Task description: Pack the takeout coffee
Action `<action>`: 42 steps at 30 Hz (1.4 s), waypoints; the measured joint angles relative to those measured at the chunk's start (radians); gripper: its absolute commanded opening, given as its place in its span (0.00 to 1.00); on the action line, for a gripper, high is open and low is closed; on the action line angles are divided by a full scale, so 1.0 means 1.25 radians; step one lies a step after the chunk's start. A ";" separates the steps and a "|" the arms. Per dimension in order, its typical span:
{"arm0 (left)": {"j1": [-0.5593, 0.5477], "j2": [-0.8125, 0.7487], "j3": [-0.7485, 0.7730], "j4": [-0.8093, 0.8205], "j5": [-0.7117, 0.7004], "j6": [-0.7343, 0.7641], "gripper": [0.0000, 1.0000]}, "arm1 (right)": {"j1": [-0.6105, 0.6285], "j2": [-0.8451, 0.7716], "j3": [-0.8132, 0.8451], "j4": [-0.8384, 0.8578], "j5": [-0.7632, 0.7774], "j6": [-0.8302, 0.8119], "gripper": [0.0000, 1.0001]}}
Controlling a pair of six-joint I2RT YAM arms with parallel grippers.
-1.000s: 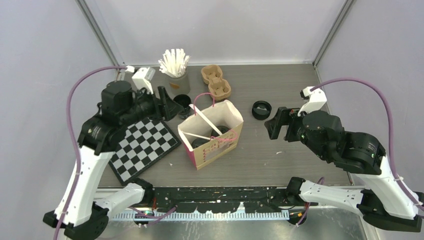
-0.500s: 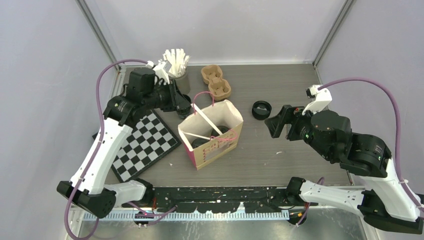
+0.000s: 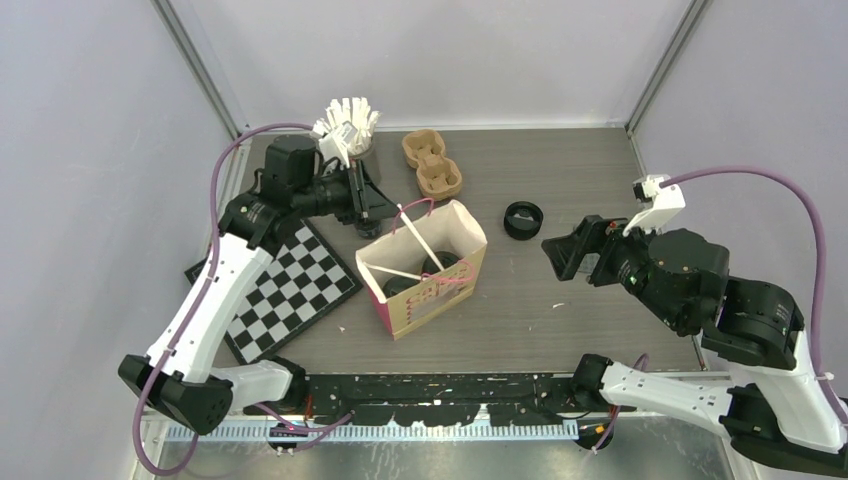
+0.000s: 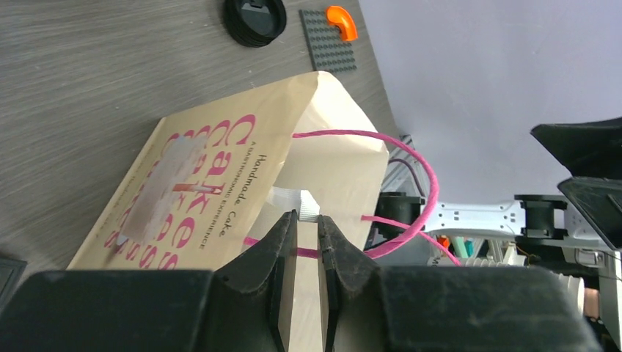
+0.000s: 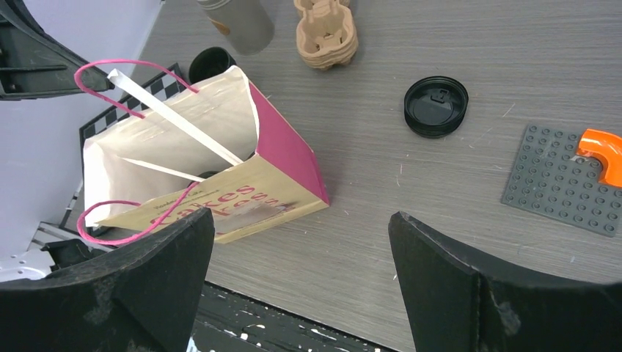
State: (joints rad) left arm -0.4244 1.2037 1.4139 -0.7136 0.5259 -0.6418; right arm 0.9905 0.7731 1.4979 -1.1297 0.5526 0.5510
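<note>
Swinging the left gripper point(image 4: 306, 220) off the chessboard point(image 3: 285, 290) to the far rim of the paper bag point(image 3: 440, 300), nearly closing it, apparently nipping the top of the white stick point(image 3: 420, 238). Easing the right gripper point(image 5: 299, 224) back slightly, jaws spread wide, empty. Showing two black cups point(image 3: 400, 286) already inside the bag; leaving one more cup point(image 5: 213, 64) behind it and a lid point(image 3: 522, 218) lying on the table point(image 3: 600, 170) to its right. Judging roughly halfway.

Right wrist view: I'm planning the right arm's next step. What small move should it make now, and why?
Probably ease the right end effector left and down toward the paper bag and its white stick. Its jaws stand wide open and empty, and that stick juts out of the paper bag.
</note>
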 measured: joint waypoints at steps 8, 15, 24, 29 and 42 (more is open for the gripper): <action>0.000 -0.020 0.000 0.005 0.029 -0.001 0.33 | 0.000 0.023 -0.002 0.047 -0.054 -0.060 0.93; 0.000 -0.030 0.012 0.004 0.029 -0.003 0.51 | 0.000 0.175 -0.029 0.257 -0.191 -0.199 0.79; 0.000 -0.027 0.097 -0.033 0.034 0.076 0.46 | 0.000 0.345 -0.110 0.461 -0.336 -0.327 0.65; 0.000 -0.027 0.114 -0.066 0.027 0.104 0.43 | 0.000 0.349 -0.151 0.544 -0.382 -0.369 0.60; 0.000 -0.038 0.107 -0.121 -0.072 0.034 0.41 | 0.007 0.459 -0.165 0.633 -0.408 -0.522 0.49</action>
State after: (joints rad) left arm -0.4244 1.1564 1.5471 -0.8654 0.4362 -0.5987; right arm 0.9997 1.3472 1.2915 -0.3386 0.0425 -0.1013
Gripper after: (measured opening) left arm 0.409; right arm 0.514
